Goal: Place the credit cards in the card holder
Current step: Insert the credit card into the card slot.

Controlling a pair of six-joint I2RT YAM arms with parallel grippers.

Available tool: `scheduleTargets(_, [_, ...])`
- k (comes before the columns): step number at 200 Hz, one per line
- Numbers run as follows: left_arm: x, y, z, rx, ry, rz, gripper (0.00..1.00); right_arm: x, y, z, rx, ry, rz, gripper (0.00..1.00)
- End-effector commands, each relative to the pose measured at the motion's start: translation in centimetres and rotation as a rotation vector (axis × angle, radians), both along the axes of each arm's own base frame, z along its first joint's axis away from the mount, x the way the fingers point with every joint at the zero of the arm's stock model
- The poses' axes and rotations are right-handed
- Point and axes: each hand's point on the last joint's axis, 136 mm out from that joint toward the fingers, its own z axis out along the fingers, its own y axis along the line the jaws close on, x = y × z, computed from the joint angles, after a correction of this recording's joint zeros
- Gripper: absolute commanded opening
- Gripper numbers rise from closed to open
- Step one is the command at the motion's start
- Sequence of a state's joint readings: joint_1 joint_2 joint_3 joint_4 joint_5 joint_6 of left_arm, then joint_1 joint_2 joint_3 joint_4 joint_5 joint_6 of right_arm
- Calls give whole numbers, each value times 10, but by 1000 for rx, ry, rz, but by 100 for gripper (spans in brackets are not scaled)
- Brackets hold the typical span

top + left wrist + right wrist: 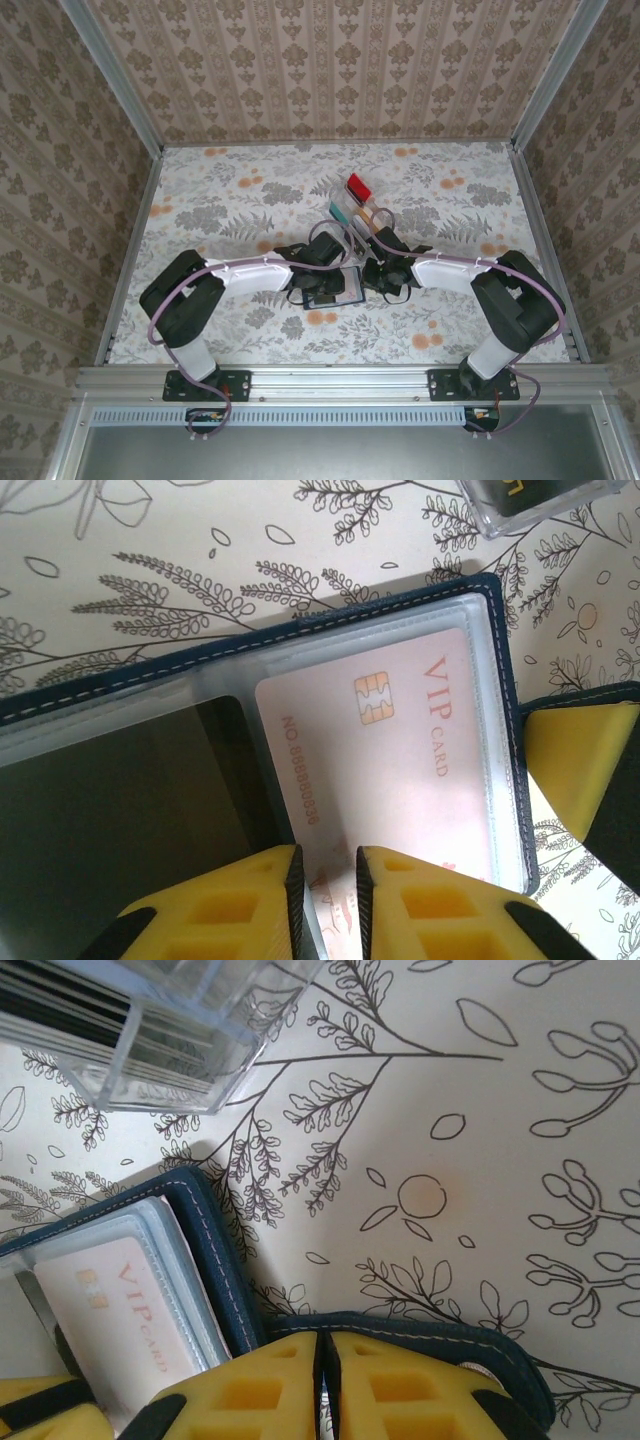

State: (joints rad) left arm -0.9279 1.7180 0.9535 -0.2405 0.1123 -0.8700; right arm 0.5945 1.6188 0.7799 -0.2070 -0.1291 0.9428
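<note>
Yellow fingertips of the left pincer stand close together with a narrow gap, directly over the lower edge of a pink card. Whether they pinch that edge or merely hover on it cannot be told.

Item 1, card holder: navy, lying open and flat on the surface, between the two arms in the overhead view. Its clear sleeve pockets face up.
- Right-hand pocket: holds the pink card, chip and "VIP CARD" lettering legible through the plastic.
- Left-hand pocket: shows a dark panel; card or bare lining, not determinable.

Item 2, right pincer: fingers nearly closed, at the navy outer flap of the card holder, just beside the pocket with the pink card.

Item 3, clear rack: stands on the surface just beyond the card holder, not touching it. Dark-edged cards sit in its slots in the right wrist view. Overhead, a red card and a teal card stand upright in it.
</note>
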Motion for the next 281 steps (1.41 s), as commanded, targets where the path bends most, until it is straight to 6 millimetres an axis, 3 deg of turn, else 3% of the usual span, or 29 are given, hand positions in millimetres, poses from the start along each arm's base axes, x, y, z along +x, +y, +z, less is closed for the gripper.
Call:
scheduleTargets(1, [-1,-13,2,-33,6,-33,22,-23,-7,-23,-48,105,20,14])
scheduleTargets(74, [0,-24,12,-157,-24,-45,27,-26,-7,-24,-50,110,26,14])
scheduleTargets(100, [2,-14,9,-176,-12,7,28,-28,-7,-24,-52,113,29,14])
scheduleTargets(156, [7,3,25,-134,-81,28,36,-29,-9,-23,-65,107,23,14])
scheduleTargets(228, [4,9,5,-69,-30,53,37,-31,-9,-24,-67,111,25,14])
scheduleTargets(281, [2,-1,-3,-85,-3,32,26,-30,-7,-24,-63,110,29,14])
